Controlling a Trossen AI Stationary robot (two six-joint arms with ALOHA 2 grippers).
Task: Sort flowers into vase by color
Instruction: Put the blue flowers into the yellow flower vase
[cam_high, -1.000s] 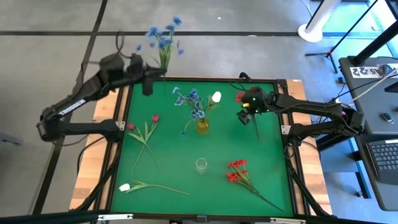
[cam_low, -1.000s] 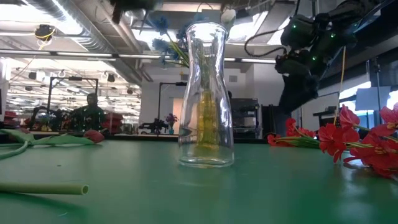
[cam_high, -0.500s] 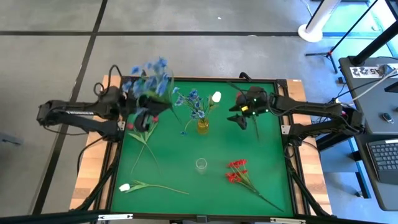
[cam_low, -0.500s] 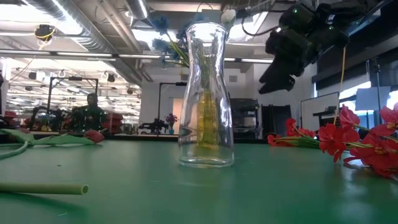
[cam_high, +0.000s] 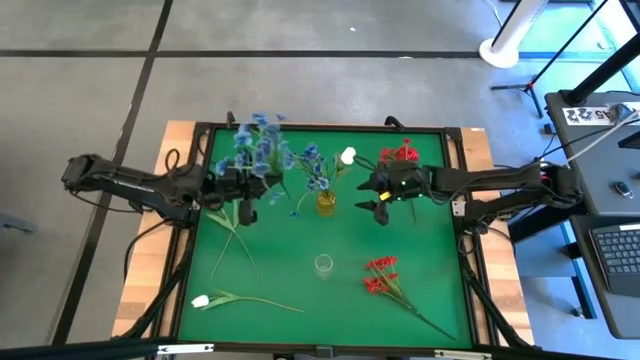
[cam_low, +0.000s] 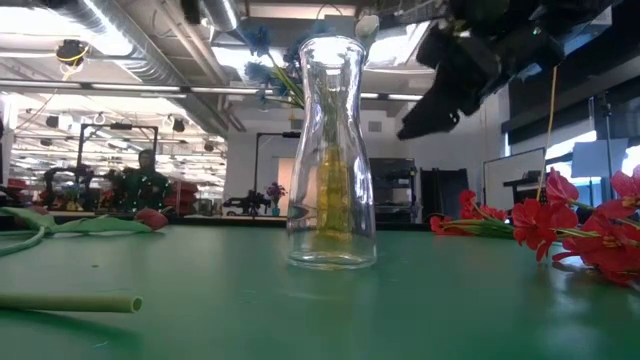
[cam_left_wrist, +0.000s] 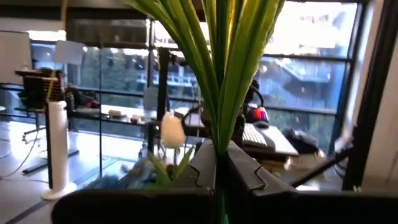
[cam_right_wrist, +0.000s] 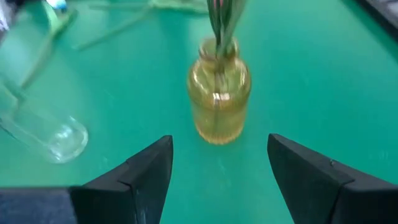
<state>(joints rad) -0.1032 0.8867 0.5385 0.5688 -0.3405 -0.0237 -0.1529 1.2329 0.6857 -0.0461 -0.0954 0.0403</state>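
Note:
My left gripper is over the table's left part, shut on a blue flower spray that rises above it. To its right stands a yellow vase holding blue blossoms and a white bud. My right gripper hovers open just right of that vase, nothing between its fingers. A clear vase stands nearer the front. Flat on the green table lie one red spray, another, pink-budded stems and a white-budded stem. My left gripper pinches the spray's bundle of green stems between its two fingers. The fingers come about level from the table's left, across the stems. The spray stands upright above the fingers, lifted clear of the table.
The table's raised dark frame runs round the green mat. The clear vase stands in front of the yellow one in the low view, with red blossoms to its right and a cut stem on its left.
My left gripper has carried the blue spray from beyond the table's far-left corner down and in over the table, toward the yellow vase, keeping its hold. My right gripper has swung toward the table's left, closer to the yellow vase, and tipped; it stays open.

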